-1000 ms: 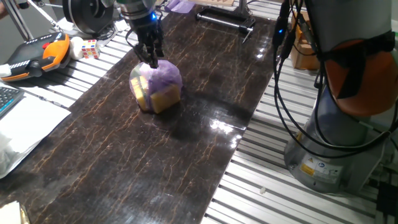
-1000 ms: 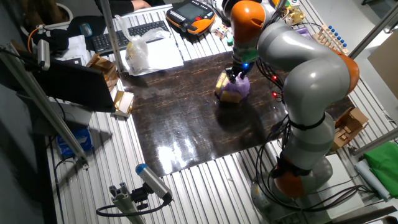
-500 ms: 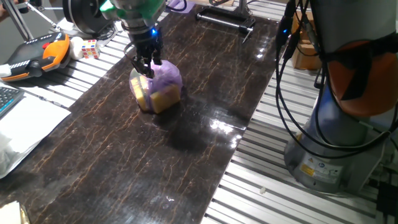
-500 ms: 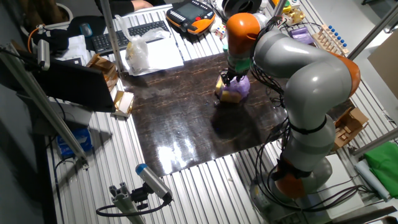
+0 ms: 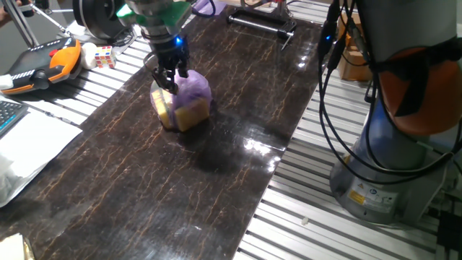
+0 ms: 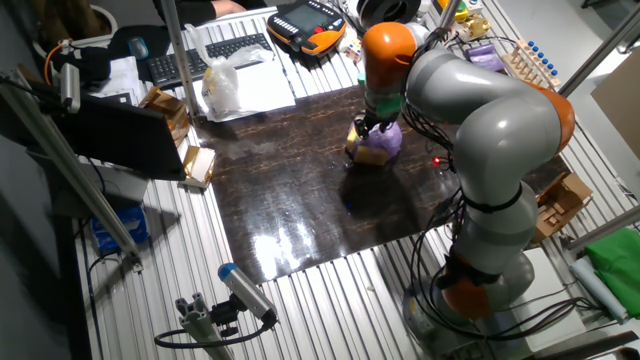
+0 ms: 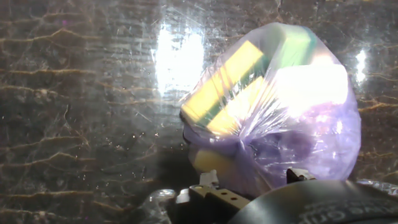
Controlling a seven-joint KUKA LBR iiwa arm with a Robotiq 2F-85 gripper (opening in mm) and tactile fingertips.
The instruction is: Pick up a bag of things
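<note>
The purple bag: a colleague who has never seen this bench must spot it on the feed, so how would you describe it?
Find the dark marbled mat on the slatted metal table; near its far end the gripper is down on the top of a small rounded bundle. That is the purple bag, translucent, with yellow sponge blocks showing through, unlike the larger white bag over by the keyboard.

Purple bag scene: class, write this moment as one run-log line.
phase: grasping | gripper: at top of purple bag, closure unclear | bag: resting on dark tabletop | lift: not yet
</note>
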